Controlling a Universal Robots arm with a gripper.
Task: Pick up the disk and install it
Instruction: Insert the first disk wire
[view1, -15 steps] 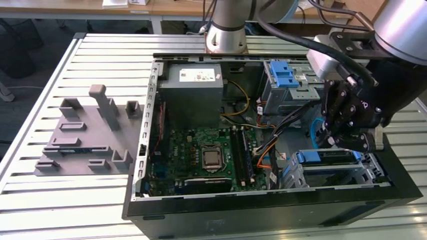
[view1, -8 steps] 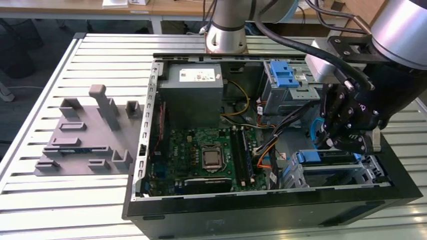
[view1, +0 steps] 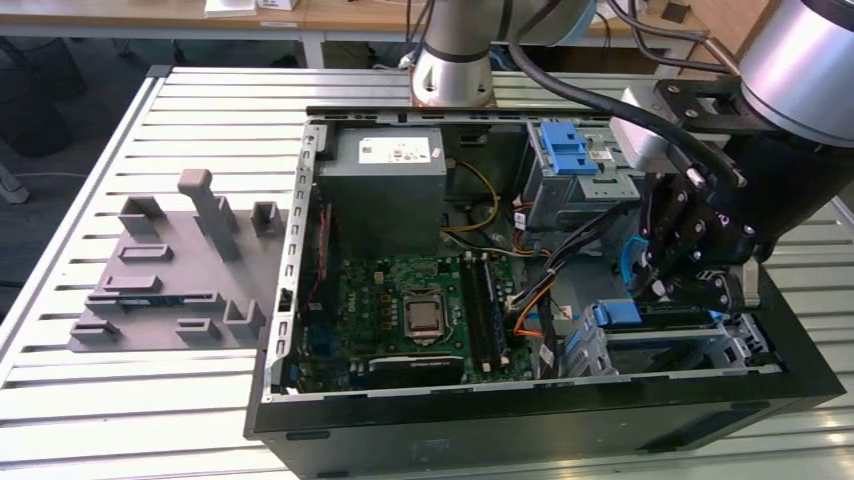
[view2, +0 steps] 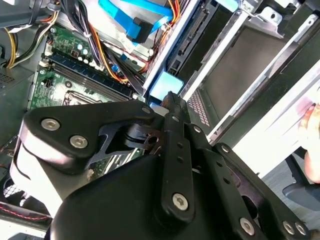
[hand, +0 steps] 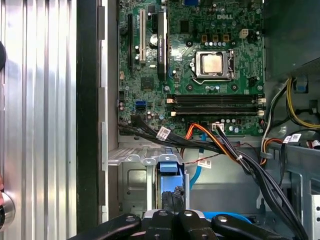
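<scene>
The one arm is reaching down into the open case (view1: 534, 420), and its gripper (view1: 687, 297) is hanging over the drive bay (view1: 731, 345) at the corner nearest the exterior view's right. The disk (view1: 661, 322) is sitting in that bay, directly under the fingertips and touching them, or so close that I'm not seeing a gap.

In the first wrist view the gripper (hand: 171, 200) is showing its two fingers drawn narrow, almost together, with their tips against the disk's (hand: 167, 167) blue end piece. They are not pinching that piece, at most pressing on it.

The disk is standing on edge. I'm judging its long axis to run from the motherboard (view1: 400, 310) side towards the case wall on the exterior view's right, with the blue end facing the board. The gripper is sitting at that blue end, not over the disk's middle.

A bundle of cables (hand: 220, 142) is passing close beside the bay.

Counting what I'm seeing:
- one disk
- one gripper
- one case
- one motherboard
- one silver cage (view1: 574, 190) with a blue latch, further back
- one grey box (view1: 387, 170) with a white sticker
- one grey fixture (view1: 167, 270), standing well apart on the slatted table (view1: 134, 400)
</scene>
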